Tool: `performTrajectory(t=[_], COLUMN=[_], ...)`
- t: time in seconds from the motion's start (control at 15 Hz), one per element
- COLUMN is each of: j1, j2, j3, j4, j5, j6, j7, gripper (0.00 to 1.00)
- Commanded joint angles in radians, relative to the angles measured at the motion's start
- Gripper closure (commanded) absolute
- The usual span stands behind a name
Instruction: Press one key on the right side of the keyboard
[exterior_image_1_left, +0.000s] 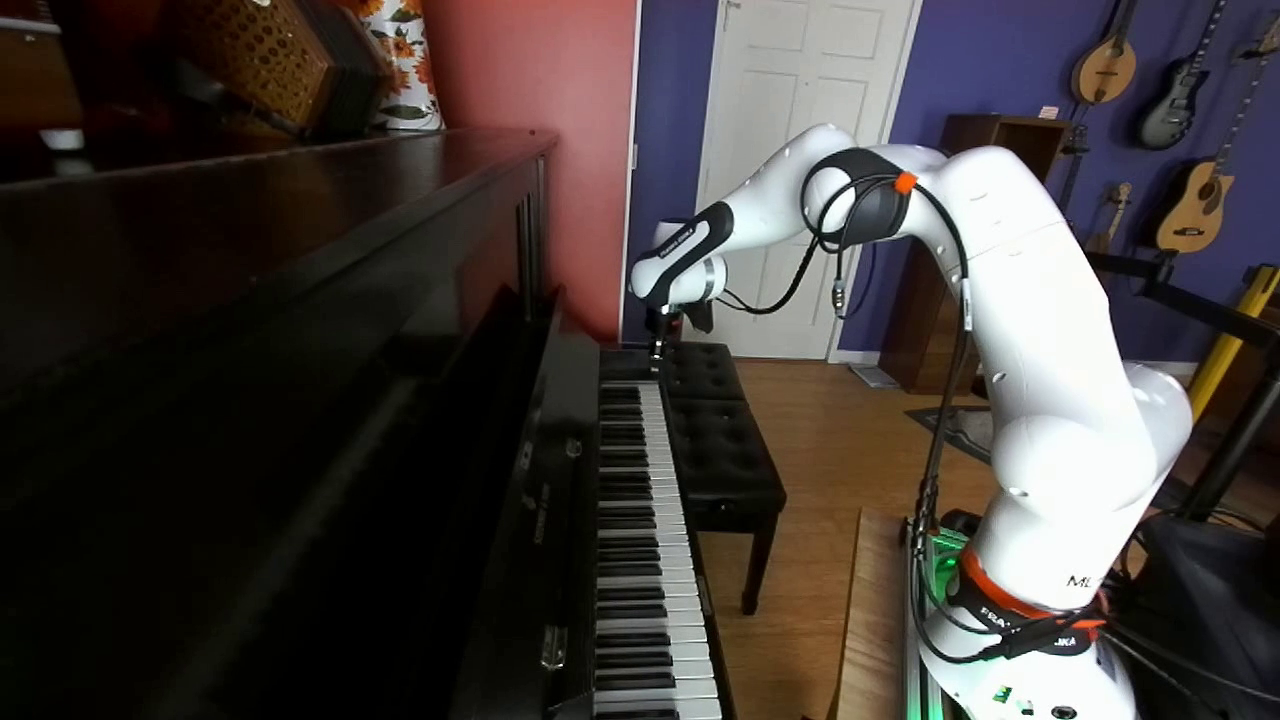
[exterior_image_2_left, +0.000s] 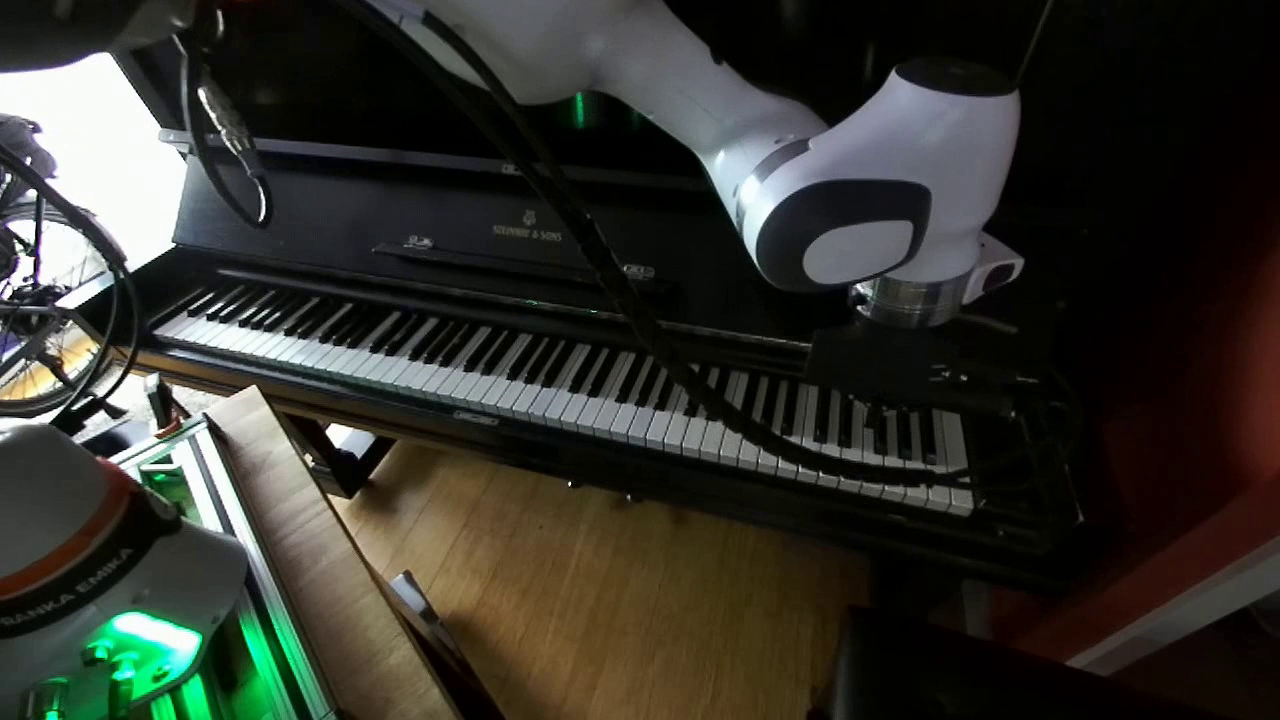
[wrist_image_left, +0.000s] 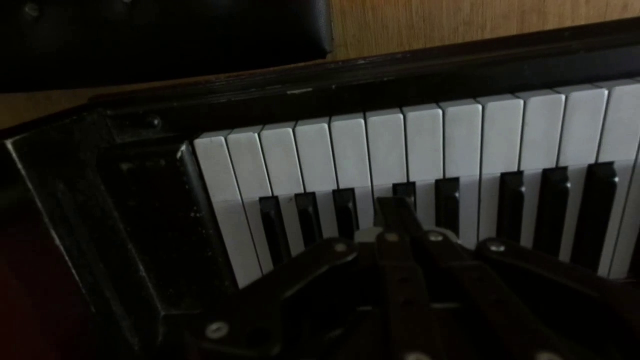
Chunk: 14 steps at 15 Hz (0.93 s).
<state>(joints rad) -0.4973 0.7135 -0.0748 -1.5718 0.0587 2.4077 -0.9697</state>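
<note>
The keyboard is a long row of white and black piano keys set in a dark upright piano; it shows in both exterior views (exterior_image_1_left: 668, 510) (exterior_image_2_left: 545, 400). Its end section fills the middle of the wrist view (wrist_image_left: 422, 142). My gripper (wrist_image_left: 397, 212) is shut and empty, its fingertips together in front of a black key a few keys in from the keyboard's end. I cannot tell whether they touch a key. In an exterior view the gripper (exterior_image_1_left: 657, 350) is at the keyboard's far end. In an exterior view the dark gripper body (exterior_image_2_left: 890, 362) blends with the piano and its fingertips are unclear.
A black padded bench (exterior_image_1_left: 722, 450) stands along the keyboard's front; its edge also shows in the wrist view (wrist_image_left: 165, 40). A dark wooden end block (wrist_image_left: 150, 215) borders the last key. The piano's fallboard (exterior_image_2_left: 450, 225) rises behind the keys. A cable (exterior_image_2_left: 640, 330) hangs off the arm.
</note>
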Motion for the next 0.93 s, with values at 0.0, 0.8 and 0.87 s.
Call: performTrajectory(t=[0.0,0.8,0.87], j1=[0.034,0.083,0.082], j2=[-0.094,-0.262,-0.269], j3=[-0.032,-0.078,-0.079], j4=[-0.103,-0.266,-0.273], j5=[-0.034,-0.076,-0.076], j6=[0.013,0.028,0.028], j7=[0.049,0.204,0.207], gripper=[0.67,0.0,0.0])
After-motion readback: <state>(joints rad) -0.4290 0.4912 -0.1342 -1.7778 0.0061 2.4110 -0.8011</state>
